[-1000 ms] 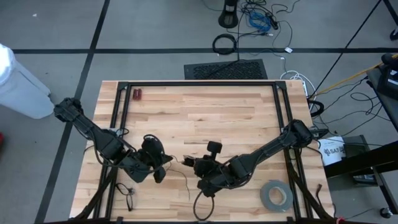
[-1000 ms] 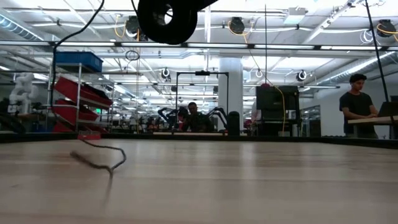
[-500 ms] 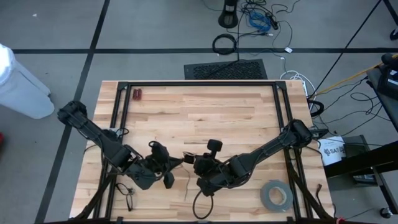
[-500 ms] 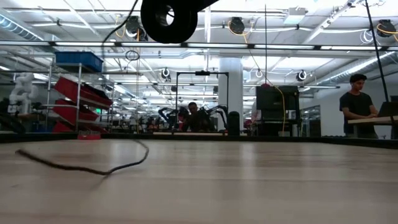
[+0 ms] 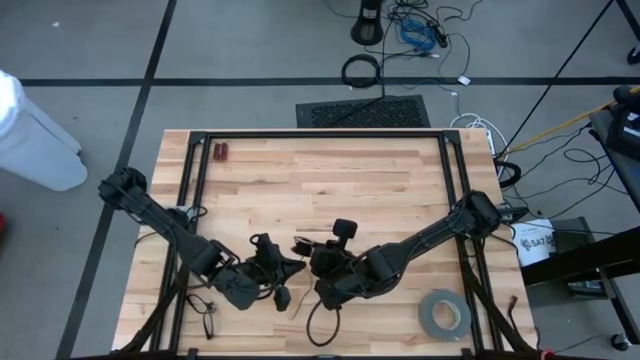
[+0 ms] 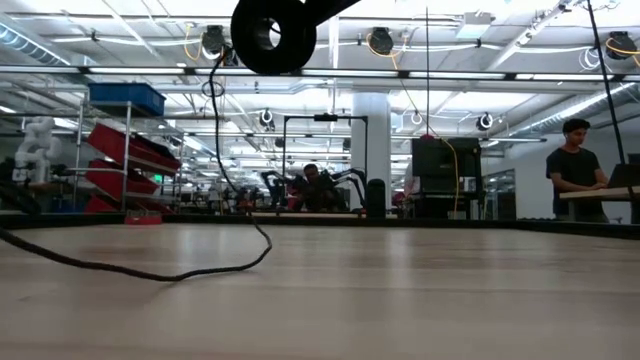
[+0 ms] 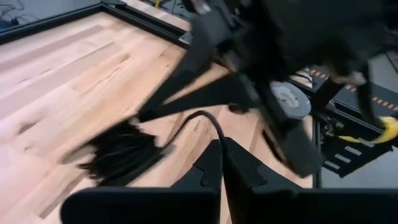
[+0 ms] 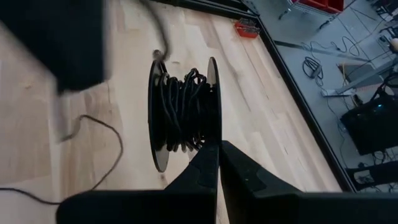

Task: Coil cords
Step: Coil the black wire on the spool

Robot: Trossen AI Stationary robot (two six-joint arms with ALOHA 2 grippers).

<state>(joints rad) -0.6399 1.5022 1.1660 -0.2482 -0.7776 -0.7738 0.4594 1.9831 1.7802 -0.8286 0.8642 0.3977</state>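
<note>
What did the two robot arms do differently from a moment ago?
The left gripper slid toward the right gripper, pulling the thin black cord along; more cord now trails across the table in the low view. Both grippers stayed shut, and the right one kept the spool in place. The grey tape roll didn't move.
</note>
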